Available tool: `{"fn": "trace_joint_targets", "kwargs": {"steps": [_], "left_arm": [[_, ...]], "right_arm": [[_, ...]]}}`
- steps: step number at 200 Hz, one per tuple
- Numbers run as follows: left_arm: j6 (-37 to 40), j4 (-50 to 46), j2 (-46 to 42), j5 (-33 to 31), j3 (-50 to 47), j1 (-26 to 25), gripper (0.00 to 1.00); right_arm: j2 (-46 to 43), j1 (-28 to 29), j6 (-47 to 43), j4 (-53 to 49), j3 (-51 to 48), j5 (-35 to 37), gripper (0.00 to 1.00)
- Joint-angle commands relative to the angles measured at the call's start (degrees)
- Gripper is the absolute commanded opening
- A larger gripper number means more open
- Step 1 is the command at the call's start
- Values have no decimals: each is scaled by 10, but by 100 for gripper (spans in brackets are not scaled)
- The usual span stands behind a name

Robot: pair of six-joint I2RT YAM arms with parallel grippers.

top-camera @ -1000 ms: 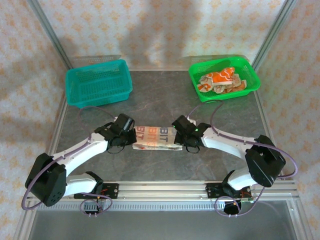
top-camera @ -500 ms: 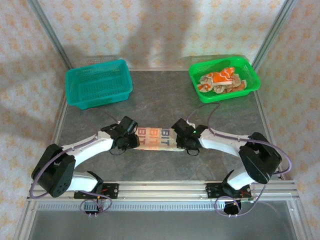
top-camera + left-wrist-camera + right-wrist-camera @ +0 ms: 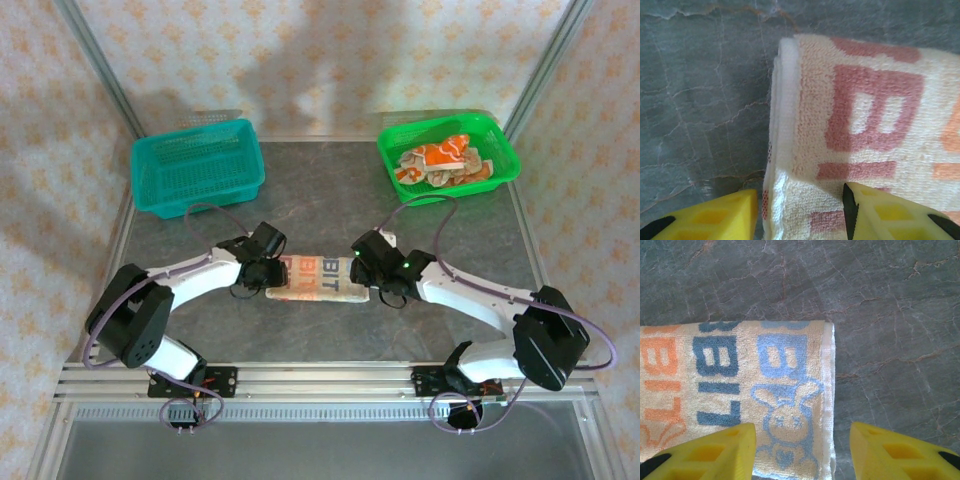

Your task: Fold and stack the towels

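Observation:
A folded cream towel (image 3: 315,280) with orange and blue lettering lies flat on the grey table between my two arms. My left gripper (image 3: 268,270) stands open at its left end. In the left wrist view, the left gripper (image 3: 800,215) straddles the towel's (image 3: 865,130) folded edge, one yellow finger (image 3: 715,217) over bare table and the other over cloth. My right gripper (image 3: 362,272) is open at the right end. In the right wrist view, the right gripper (image 3: 802,450) hovers over the towel's (image 3: 740,390) blue rabbit print and hem. More crumpled orange and cream towels (image 3: 440,162) lie in the green basket (image 3: 500,140).
An empty teal basket (image 3: 197,165) stands at the back left, the green basket at the back right. Metal frame posts and patterned walls border the table (image 3: 330,195). A rail (image 3: 320,380) runs along the near edge by the arm bases.
Both grippers have gone from shut to open and let go of the towel's ends. The towel now lies folded in about the same place as before.

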Motion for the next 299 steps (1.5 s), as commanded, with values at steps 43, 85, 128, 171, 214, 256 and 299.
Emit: {"fn": "trace_joint_targets", "kwargs": {"steps": [43,85,128,171,214,256,299], "left_arm": [[9,51,53,44,-14,0,49],[6,68,106,41,-19,-1,22],[-1,40,86,25,-4,1,0],[9,-88,21,-25,89,13,0],[32,-191,25,-35,249,46,0],[81,-264,117,-52,445,71,0],[120,-317,227,-57,638,98,0]], "right_arm": [[1,1,-17,-6,26,30,53],[-8,-1,-18,-14,37,43,59],[-20,-13,-20,-19,45,56,80],[-8,-40,-36,-23,71,56,100],[29,-74,-66,-18,114,28,100],[85,-97,-104,-31,181,4,100],[128,-112,-132,-46,234,-14,100]]}}
